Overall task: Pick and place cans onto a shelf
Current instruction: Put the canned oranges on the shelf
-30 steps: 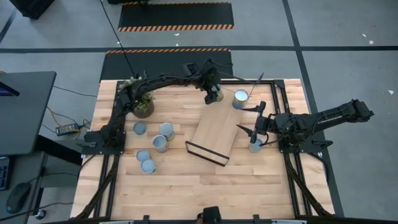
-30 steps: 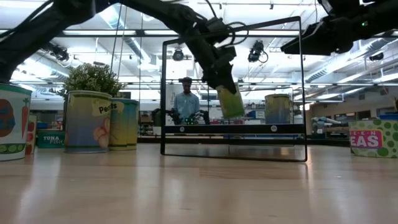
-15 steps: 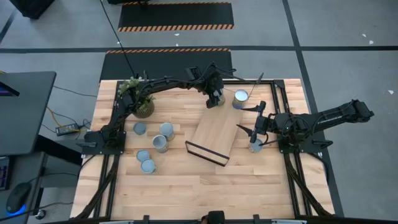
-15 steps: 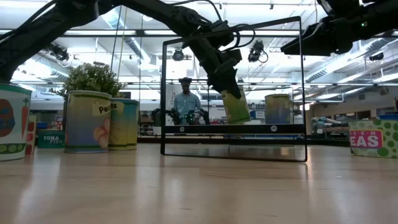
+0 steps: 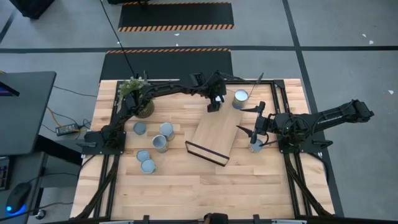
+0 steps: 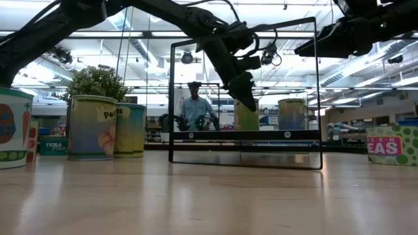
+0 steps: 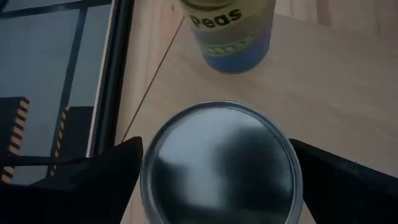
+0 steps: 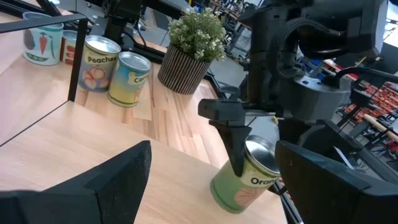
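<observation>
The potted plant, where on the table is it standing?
In the high view the potted plant stands near the table's far left corner, beside the left arm, with five cans grouped just in front of it.

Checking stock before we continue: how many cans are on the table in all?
8. Five cans grouped at left; one on the shelf's far end below the left tool; one more on that end; one by the right tool.

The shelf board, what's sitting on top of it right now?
One can stands on the shelf at its far end, right beneath the open left gripper. In the high view the arm covers that can; the near part of the board shows bare wood. Another can stands beside it on the shelf.
</observation>
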`<act>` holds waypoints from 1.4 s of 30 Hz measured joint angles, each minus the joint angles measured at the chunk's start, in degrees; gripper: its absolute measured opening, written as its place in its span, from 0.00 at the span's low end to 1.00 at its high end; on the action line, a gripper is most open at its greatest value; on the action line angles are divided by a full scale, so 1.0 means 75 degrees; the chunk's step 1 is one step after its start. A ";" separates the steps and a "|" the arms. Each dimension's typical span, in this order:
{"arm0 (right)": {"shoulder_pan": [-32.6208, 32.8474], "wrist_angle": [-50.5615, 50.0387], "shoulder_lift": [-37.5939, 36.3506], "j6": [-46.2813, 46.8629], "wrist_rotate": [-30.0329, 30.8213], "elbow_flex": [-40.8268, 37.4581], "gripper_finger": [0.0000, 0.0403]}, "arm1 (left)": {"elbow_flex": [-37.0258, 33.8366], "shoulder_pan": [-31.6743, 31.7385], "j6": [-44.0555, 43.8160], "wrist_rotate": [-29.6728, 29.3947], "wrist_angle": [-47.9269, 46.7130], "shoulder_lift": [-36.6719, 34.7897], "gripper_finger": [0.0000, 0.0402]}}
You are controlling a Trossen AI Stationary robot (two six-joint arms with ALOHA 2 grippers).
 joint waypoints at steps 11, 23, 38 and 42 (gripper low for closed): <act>0.0000 -0.0030 0.0000 0.0000 0.0003 0.0000 0.87 | 0.0000 -0.0247 0.0889 -0.0058 0.0445 -0.0060 0.99; -0.0003 -0.0177 0.0002 0.0127 0.0000 0.0000 0.87 | 0.0970 -0.0568 0.1106 -0.0416 -0.0687 -0.0317 0.97; 0.0032 -0.0277 0.0003 0.0408 -0.0003 0.0000 0.87 | 0.1450 -0.0565 0.0989 -0.2537 -0.2501 -0.0068 0.94; 0.0035 -0.0280 0.0003 0.0408 -0.0006 0.0000 0.87 | 0.1463 -0.0528 0.0973 -0.2459 -0.2533 0.0068 0.94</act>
